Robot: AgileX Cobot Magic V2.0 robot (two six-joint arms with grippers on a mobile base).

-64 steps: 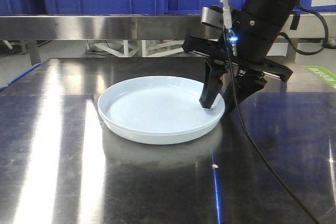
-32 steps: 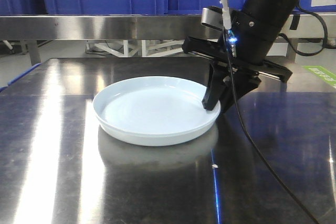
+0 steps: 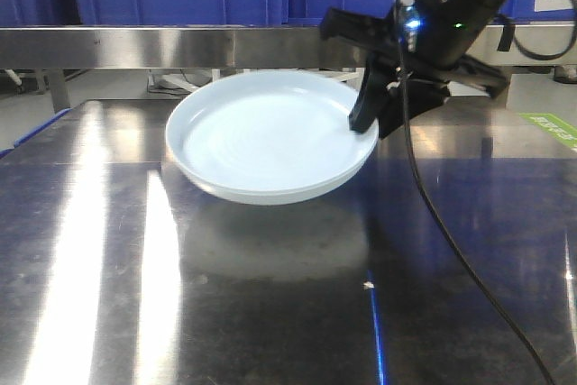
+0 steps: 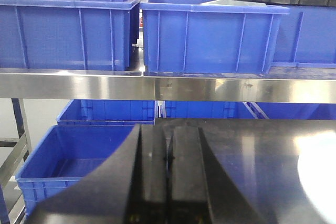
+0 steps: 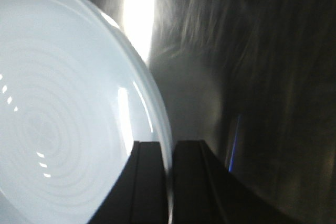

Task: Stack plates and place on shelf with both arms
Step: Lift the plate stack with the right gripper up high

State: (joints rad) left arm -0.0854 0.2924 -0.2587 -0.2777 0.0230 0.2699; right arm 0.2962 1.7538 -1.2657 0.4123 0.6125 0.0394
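The left gripper (image 4: 168, 163), black with two flat fingers, has its jaws pressed together with nothing between them. Ahead of it and higher up runs the front rail of the brushed-steel shelf (image 4: 157, 85), which carries big blue plastic crates (image 4: 210, 35).

In the front view the pale bluish-white round shallow plates (image 3: 261, 137) hang clear of the dark reflective steel tabletop (image 3: 270, 313). They reach out leftward from the black right gripper (image 3: 368, 123). A double edge along their underside suggests two nested together, though the glare makes that hard to confirm.

The right gripper is clamped narrow on the plates' right rim, with one finger inside the rim and the other outside it. The steel shelf rail runs behind this gripper.

In the right wrist view the rim runs down into the thin slit between the fingers. The ringed floor of the plates spreads to the left of them, and blurred tabletop lies to the right.
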